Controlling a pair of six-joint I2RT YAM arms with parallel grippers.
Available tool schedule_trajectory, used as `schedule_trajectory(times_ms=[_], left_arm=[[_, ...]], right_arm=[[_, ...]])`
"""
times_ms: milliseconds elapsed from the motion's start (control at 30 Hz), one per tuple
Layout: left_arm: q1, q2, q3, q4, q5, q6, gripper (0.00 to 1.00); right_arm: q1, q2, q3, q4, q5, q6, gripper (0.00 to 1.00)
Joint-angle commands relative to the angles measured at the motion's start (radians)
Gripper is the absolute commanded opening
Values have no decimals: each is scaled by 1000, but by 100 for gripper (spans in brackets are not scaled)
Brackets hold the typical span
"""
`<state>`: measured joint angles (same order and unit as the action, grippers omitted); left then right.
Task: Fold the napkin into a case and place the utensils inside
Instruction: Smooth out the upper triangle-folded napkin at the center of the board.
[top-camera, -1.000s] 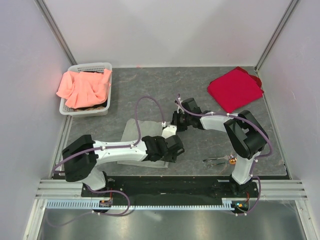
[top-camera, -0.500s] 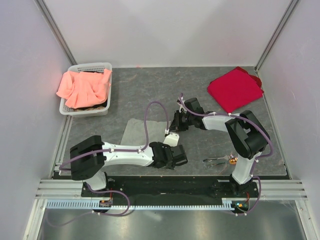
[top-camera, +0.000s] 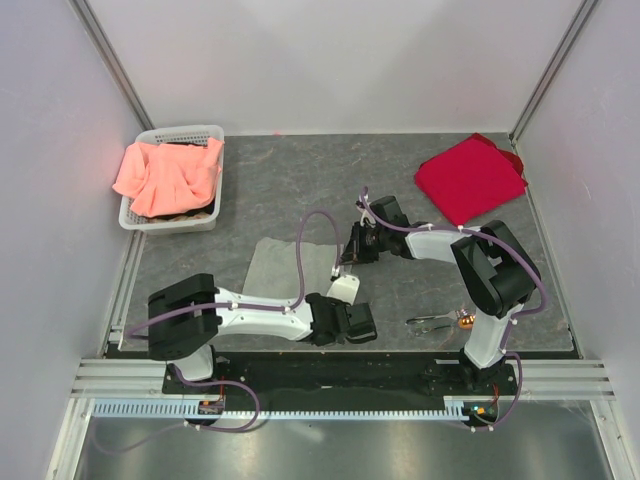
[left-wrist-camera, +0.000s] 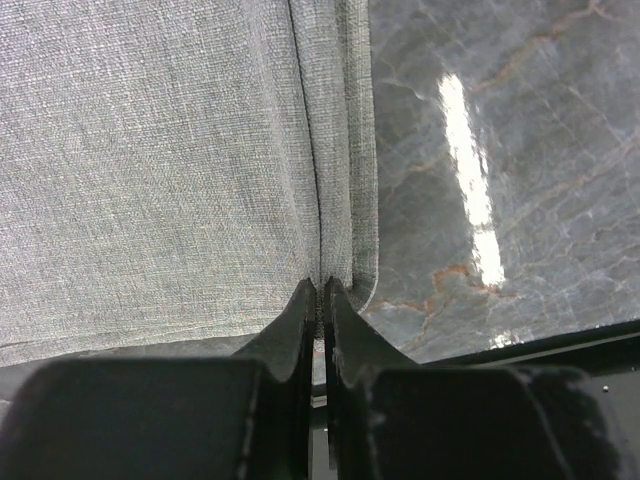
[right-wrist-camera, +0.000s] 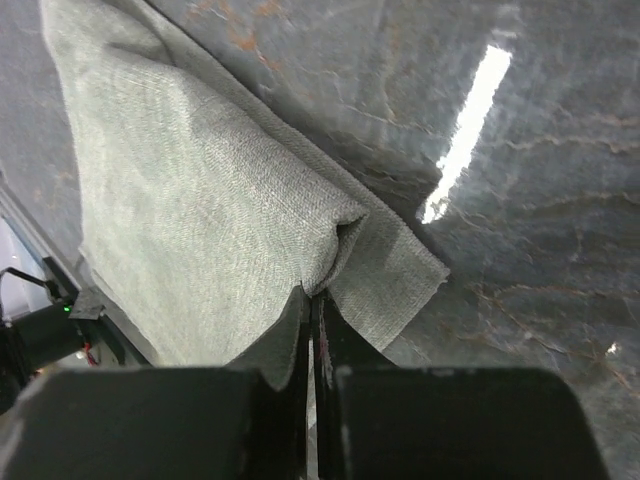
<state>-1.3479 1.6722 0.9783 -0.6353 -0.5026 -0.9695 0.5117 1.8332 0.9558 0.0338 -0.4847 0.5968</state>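
Pincers, two: the left gripper (left-wrist-camera: 320, 292) was pressed together on the napkin (left-wrist-camera: 150, 150) at its near right corner, with a ridge of cloth puckered between the tips. The right gripper (right-wrist-camera: 312, 300) likewise pinched the same right edge farther back, by the far corner, raising a small tent. Both held one edge, probably so that side could be carried over as a single fold.

- Napkin, one: grey-green, spread flat on the table (top-camera: 290, 180) between the arms, no case yet formed.
- Utensils (top-camera: 435, 321), one cluster with an orange end, well apart by the right arm's base; piece count could not be told.
- Red cloth (top-camera: 470, 178), one.
- Basket (top-camera: 180, 131), one, holding one salmon cloth (top-camera: 165, 175).
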Motion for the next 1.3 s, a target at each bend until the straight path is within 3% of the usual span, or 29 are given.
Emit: schedule_trajectory(times_ms=[0, 133, 167, 200, 233, 300, 333, 500, 733, 933, 1100, 1267], left_arm=[[-56, 23, -4, -23, -17, -81, 2], [-63, 23, -1, -23, -13, -83, 2], [-63, 17, 3, -24, -8, -81, 4], [-63, 6, 5, -26, -4, -77, 7], [-62, -27, 5, -24, -2, -80, 18], [-63, -64, 3, -24, 4, -74, 29], [-62, -87, 5, -24, 6, -61, 35], [-53, -245, 17, -24, 39, -37, 43], [51, -465, -44, 3, 76, -18, 44], [231, -604, -131, 84, 196, 35, 44], [378, -666, -197, 195, 359, 58, 44], [507, -632, -173, 227, 444, 118, 44]], right_arm=[[-15, -45, 14, -35, 99, -63, 0], [-15, -67, 3, -133, 182, -97, 2], [-15, -75, -2, -138, 201, -101, 6], [-15, -93, -15, -137, 202, -110, 24], [-15, -104, -22, -140, 207, -112, 33], [-15, -135, -22, -156, 221, -120, 49], [-15, -146, -23, -169, 225, -121, 51], [-15, -189, 9, -241, 251, -120, 64], [-7, -158, 3, -212, 244, -26, 63], [7, -120, -8, -143, 244, 32, 50], [19, -66, 8, -121, 250, 54, 51], [21, -20, 44, -121, 256, 44, 54]])
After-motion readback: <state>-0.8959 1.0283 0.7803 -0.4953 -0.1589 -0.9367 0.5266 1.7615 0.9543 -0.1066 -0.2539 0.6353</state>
